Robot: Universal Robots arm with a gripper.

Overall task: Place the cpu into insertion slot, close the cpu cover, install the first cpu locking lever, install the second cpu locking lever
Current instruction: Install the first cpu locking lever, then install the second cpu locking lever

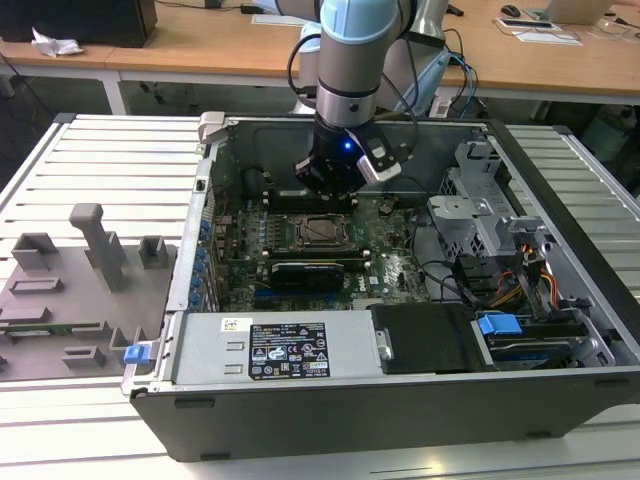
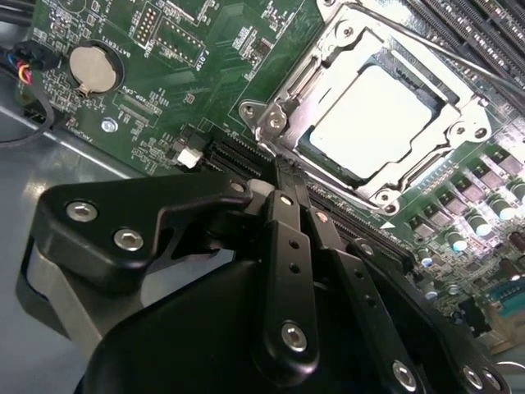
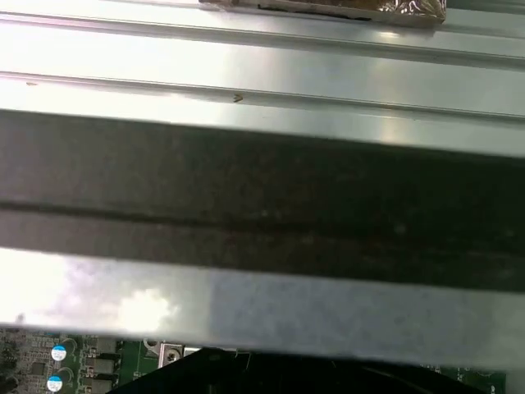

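The cpu [image 2: 373,115] lies flat in the insertion slot [image 2: 394,66], its silver top showing through the window of the cpu cover [image 2: 279,115]. The cover is down around the chip. A thin metal lever rod [image 2: 443,56] runs along one side of the cover. My gripper [image 2: 287,176] hovers just beside the socket with its two black fingers [image 2: 283,246] pressed together and nothing between them. In the exterior view the gripper [image 1: 330,188] hangs inside the open computer case, right behind the cpu [image 1: 322,230].
Memory slots [image 2: 480,20] flank the socket, and a coin battery [image 2: 92,67] sits on the green board. A black expansion card [image 1: 308,272], drive cage [image 1: 470,215] and power supply [image 1: 270,350] crowd the case. A grey fixture tray [image 1: 80,280] lies on the exterior view's left. The case wall [image 3: 262,205] is close by.
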